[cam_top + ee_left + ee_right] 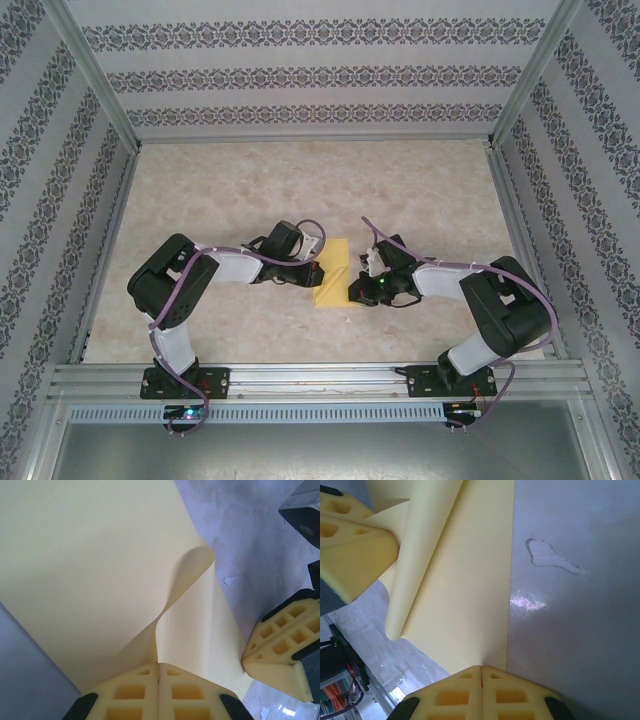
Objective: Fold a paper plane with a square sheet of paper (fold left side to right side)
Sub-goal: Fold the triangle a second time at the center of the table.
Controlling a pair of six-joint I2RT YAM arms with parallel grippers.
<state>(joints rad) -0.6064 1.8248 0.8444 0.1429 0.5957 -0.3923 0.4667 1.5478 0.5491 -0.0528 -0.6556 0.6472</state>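
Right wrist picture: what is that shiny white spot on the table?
Right wrist view: light glaring off the glossy pale marbled tabletop, beside the thin yellow paper sheet; left wrist view: a similar glint at bottom right; top external view: even light.

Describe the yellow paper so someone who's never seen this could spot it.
On the pale marbled tabletop, look between the tips of the two black arms. The yellow sheet of paper lies there, pinched by the left claw. It is thin, bright yellow, one side curled upward.
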